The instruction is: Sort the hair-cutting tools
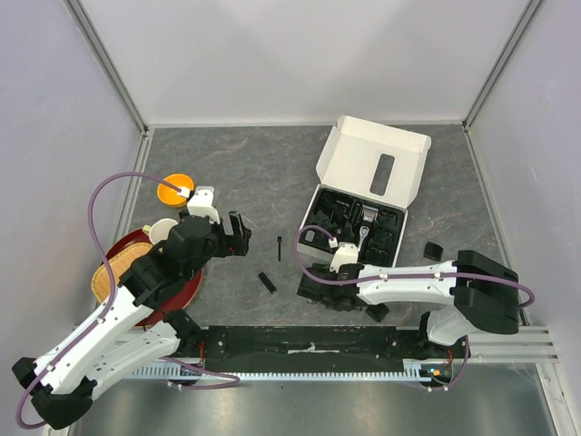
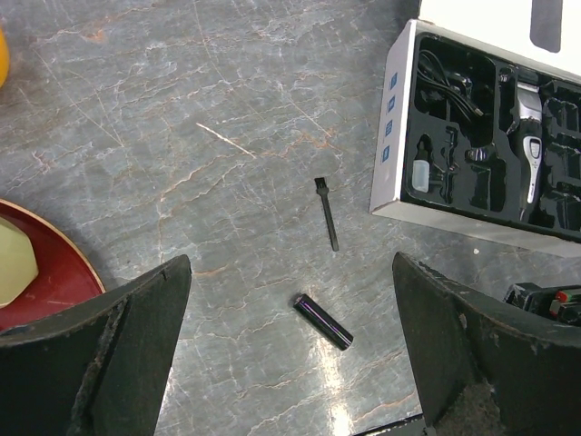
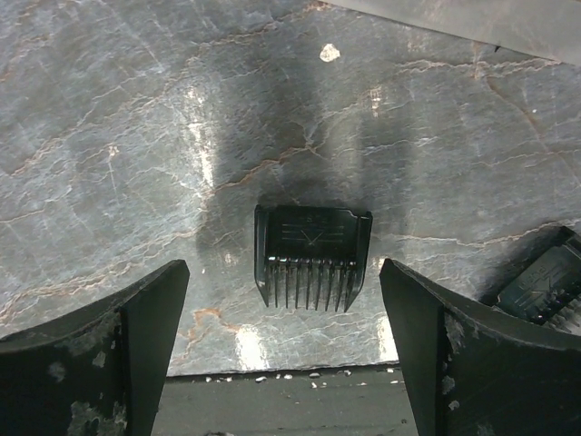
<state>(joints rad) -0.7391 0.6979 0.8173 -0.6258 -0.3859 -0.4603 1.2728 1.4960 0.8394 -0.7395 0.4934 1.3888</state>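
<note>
Right gripper (image 3: 281,277), jaws wide and empty, hangs over a guard comb (image 3: 311,256) lying flat on the tabletop (image 3: 109,136), teeth toward camera. Advise: descend centred, close across its side walls. Left gripper (image 2: 290,263) wide, empty, near the brush (image 2: 326,213).

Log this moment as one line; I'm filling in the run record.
left end effector: open, empty, near brush | right end effector: open, empty, above guard comb on table | clipper: in box tray

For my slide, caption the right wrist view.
Open right pincer hovers over a black guard comb on the grey table.
</note>
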